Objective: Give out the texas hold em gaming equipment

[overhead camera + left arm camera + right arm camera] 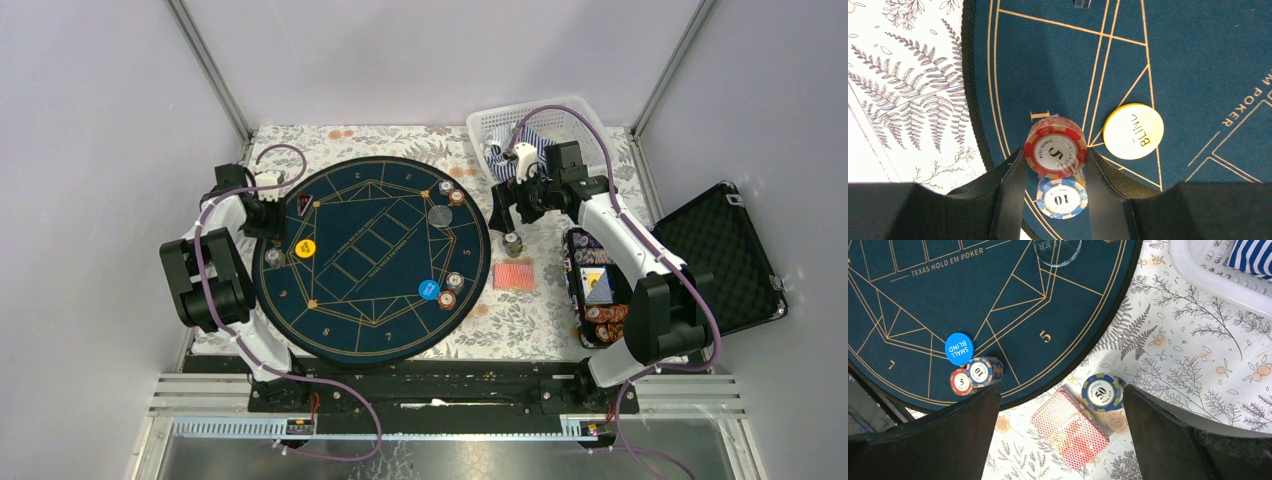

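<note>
One red chip stack (1055, 146) pinched in half-closed left gripper (1055, 154); right gripper (1060, 390) wide, empty; slack pinch could scatter chips.

The navy mat (923, 305) reads "TEXAS HOLD EM POKER", plus seat numbers 5 and 7. On it a blue disc (959, 348) says "SMALL BLIND", beside a pink chip (961, 382) marked 5 and a chip stack (980, 371) marked 10. A dark chip (1103, 392) reads "LAS VEGAS 50 POKER CLUB"; elsewhere a yellow disc (1133, 131) reads "BLIND", a red chip (1055, 152) "5 POKER CLUB" and a blue chip (1062, 199) "10".
</note>
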Action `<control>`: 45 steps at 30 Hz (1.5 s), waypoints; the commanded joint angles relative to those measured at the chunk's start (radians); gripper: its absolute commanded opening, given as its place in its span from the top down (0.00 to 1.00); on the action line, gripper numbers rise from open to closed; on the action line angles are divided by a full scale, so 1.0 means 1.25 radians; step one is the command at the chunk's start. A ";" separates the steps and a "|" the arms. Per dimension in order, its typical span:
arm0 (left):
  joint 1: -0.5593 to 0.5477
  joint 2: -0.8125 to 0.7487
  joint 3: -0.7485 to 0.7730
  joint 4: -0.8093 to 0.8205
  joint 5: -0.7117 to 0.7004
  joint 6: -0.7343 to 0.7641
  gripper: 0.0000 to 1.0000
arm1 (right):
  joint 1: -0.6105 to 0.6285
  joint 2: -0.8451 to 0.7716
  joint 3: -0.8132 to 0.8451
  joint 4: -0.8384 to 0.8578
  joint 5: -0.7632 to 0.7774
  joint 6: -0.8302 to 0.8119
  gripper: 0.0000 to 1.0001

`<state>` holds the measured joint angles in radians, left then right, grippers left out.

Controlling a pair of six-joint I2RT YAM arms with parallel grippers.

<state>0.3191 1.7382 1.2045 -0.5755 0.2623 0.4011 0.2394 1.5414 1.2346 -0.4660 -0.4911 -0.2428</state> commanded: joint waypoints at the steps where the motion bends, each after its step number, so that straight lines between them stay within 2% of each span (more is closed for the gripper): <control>1: 0.007 0.021 0.032 0.034 -0.020 0.013 0.62 | -0.005 -0.012 0.001 -0.001 -0.013 -0.014 0.00; 10: 0.008 0.061 0.038 0.036 -0.033 0.023 0.59 | -0.005 -0.007 0.001 -0.002 -0.009 -0.014 0.00; 14: 0.008 0.068 0.032 0.036 -0.040 0.028 0.53 | -0.005 -0.005 0.003 -0.002 -0.009 -0.014 0.00; 20: 0.008 0.058 0.028 0.031 -0.043 0.031 0.33 | -0.005 -0.006 0.004 -0.003 -0.010 -0.013 0.00; 27: 0.008 -0.004 0.072 -0.019 0.002 0.033 0.19 | -0.005 -0.010 0.008 -0.008 -0.015 -0.014 0.00; 31: 0.006 -0.060 0.116 -0.067 0.063 0.032 0.02 | -0.005 -0.020 0.016 -0.023 -0.006 -0.023 0.00; 34: -0.017 -0.108 0.124 -0.075 0.070 0.030 0.01 | -0.005 -0.026 0.013 -0.041 0.027 -0.031 0.00; 37: -0.065 -0.154 0.118 -0.082 0.050 0.015 0.01 | -0.004 -0.020 0.001 -0.040 0.123 -0.015 0.00; 39: -0.097 -0.185 0.106 -0.079 0.052 -0.007 0.01 | -0.004 -0.001 0.005 -0.051 0.177 0.013 0.00; 45: -0.166 -0.244 0.077 -0.053 0.078 -0.094 0.01 | 0.005 0.034 -0.004 -0.040 0.233 0.156 0.00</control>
<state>0.1390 1.4841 1.3178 -0.6601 0.3210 0.3645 0.2394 1.5478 1.2308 -0.5106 -0.2962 -0.1822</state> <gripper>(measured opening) 0.987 0.994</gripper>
